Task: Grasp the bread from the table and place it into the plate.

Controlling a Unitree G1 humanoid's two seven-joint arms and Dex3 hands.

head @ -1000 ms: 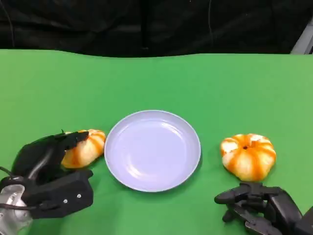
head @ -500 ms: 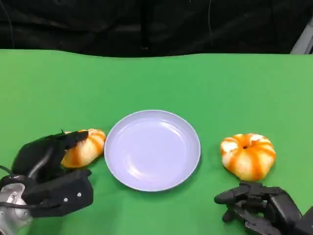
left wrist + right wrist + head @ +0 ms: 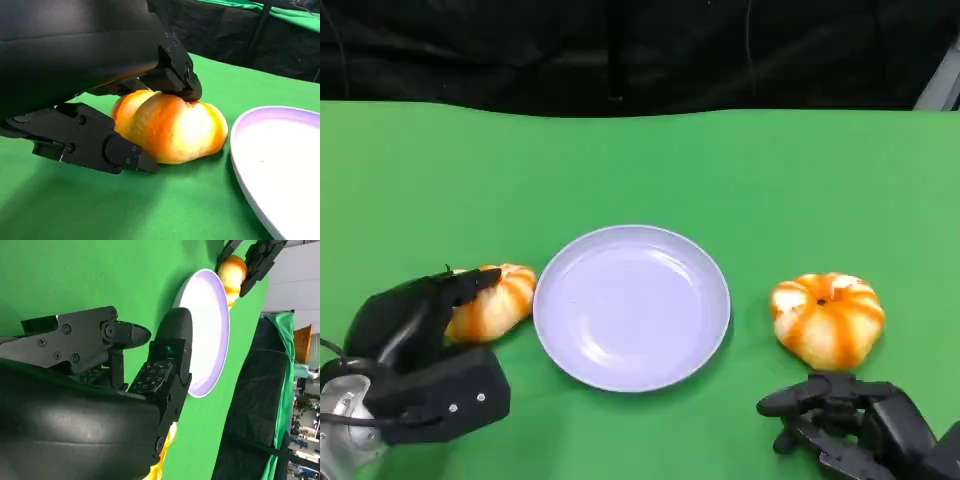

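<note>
Change since a second ago: none to speak of; both hands and both breads sit as they did.
Table (image 3: 770, 170): green.
Plate (image 3: 632, 306): bare, nothing delivered.
Right bread (image 3: 827, 319): untouched.
Left bread (image 3: 170, 126): on table beside plate, left hand (image 3: 415, 360) open around it, unlifted.
Right hand (image 3: 850, 425): mostly closed, holding nothing.

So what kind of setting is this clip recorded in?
Most likely a lab or staged test bench rather than a real kitchen: the table is covered in plain green cloth, a black curtain hangs behind it, and the props are just a plate and two orange-striped bread buns.
</note>
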